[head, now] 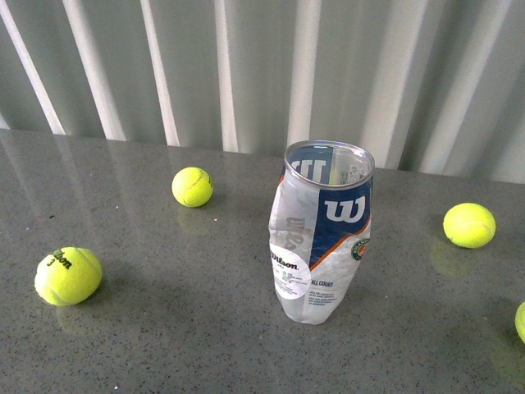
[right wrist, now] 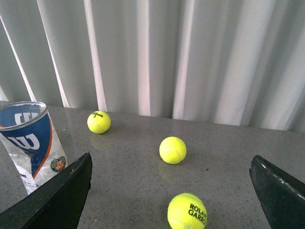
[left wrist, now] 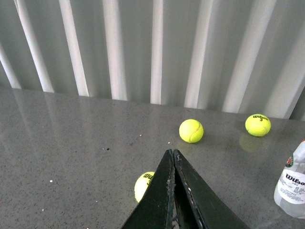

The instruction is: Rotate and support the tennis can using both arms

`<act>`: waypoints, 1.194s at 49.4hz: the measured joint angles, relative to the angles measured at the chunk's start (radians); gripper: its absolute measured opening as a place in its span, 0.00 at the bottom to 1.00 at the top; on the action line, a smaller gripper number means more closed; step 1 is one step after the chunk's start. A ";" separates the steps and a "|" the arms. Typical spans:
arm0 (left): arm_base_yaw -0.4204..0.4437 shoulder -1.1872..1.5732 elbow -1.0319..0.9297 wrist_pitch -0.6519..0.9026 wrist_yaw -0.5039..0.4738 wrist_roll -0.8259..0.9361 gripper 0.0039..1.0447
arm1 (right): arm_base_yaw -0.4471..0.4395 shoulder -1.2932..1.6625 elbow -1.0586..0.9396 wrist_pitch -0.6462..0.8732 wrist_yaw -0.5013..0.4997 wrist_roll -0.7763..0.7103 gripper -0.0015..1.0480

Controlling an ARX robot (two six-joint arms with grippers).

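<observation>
The tennis can (head: 324, 230) stands upright on the grey table, open metal rim up, its clear body dented, with a navy, white and orange Wilson label. Neither arm shows in the front view. In the left wrist view my left gripper (left wrist: 171, 151) is shut with nothing in it, its black fingers pressed together. The tennis can (left wrist: 291, 183) sits apart from it at the picture's edge. My right gripper (right wrist: 171, 157) is open wide, with only table and balls between its fingers. In that view the tennis can (right wrist: 31, 143) stands just beyond one finger (right wrist: 62, 195).
Yellow-green tennis balls lie around the can: two to its left (head: 192, 186) (head: 68, 276), one to its right (head: 469, 225), another at the right edge (head: 522, 320). A ball (left wrist: 143, 185) is partly hidden behind the left fingers. A pleated white curtain (head: 262, 66) backs the table.
</observation>
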State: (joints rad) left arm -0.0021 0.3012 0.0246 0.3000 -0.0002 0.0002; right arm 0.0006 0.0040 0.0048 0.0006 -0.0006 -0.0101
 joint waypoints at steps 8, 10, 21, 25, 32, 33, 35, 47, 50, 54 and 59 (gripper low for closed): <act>0.000 -0.062 0.000 -0.056 0.000 -0.002 0.03 | 0.000 0.000 0.000 0.000 0.000 0.000 0.93; 0.000 -0.076 0.000 -0.070 0.000 -0.002 0.03 | 0.000 0.000 0.000 0.000 0.000 0.000 0.93; 0.000 -0.123 0.000 -0.118 0.000 -0.002 0.03 | 0.000 0.000 0.000 0.000 0.000 0.000 0.93; 0.000 -0.199 0.000 -0.219 0.000 -0.002 0.03 | 0.000 0.000 0.000 0.000 0.000 0.000 0.93; 0.000 -0.297 0.000 -0.294 0.000 -0.002 0.03 | 0.000 0.000 0.000 0.000 0.000 0.000 0.93; 0.000 -0.297 0.000 -0.295 0.000 -0.002 0.03 | 0.000 0.000 0.000 0.000 0.000 0.000 0.93; 0.000 -0.297 0.000 -0.297 0.000 -0.002 0.03 | 0.000 0.000 0.000 0.000 0.000 0.000 0.93; 0.000 -0.297 0.000 -0.299 0.000 -0.002 0.03 | 0.000 0.000 0.000 0.000 0.000 0.000 0.93; 0.000 -0.297 0.000 -0.299 0.000 -0.002 0.03 | 0.000 0.000 0.000 0.000 0.000 0.000 0.93; 0.000 -0.298 0.000 -0.299 0.000 -0.002 0.04 | 0.000 0.000 0.000 0.000 0.000 0.000 0.93; 0.000 -0.297 0.000 -0.299 0.000 -0.003 0.23 | 0.000 0.000 0.000 0.000 0.000 0.000 0.93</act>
State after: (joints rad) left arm -0.0021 0.0040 0.0250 0.0013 -0.0002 -0.0025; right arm 0.0006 0.0040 0.0048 0.0006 -0.0006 -0.0101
